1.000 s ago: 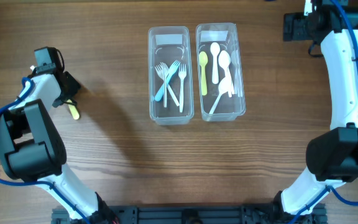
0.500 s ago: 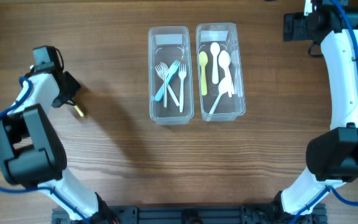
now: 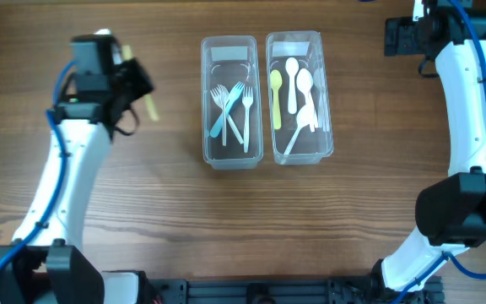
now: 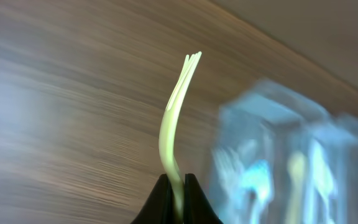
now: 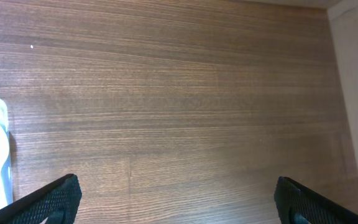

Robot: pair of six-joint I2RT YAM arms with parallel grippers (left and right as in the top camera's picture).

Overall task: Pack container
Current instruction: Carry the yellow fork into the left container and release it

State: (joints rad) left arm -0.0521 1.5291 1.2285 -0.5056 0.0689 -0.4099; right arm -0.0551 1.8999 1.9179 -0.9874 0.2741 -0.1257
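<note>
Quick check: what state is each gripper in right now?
Left gripper: closed on a yellow fork.
Right gripper: open, holding nothing.

- The worktop (image 3: 167, 219) is brown wood, its grain running left to right in the overhead view; it fills that view from edge to edge
- The light is soft and even; shadows on the wood are faint, with blurred edges
- In the right wrist view a pale, plain surface (image 5: 355, 93) lies past the worktop's edge; floor or wall, I cannot tell
- In the left wrist view a dull grey band (image 4: 303, 31) lies beyond the far edge, blurred
</note>
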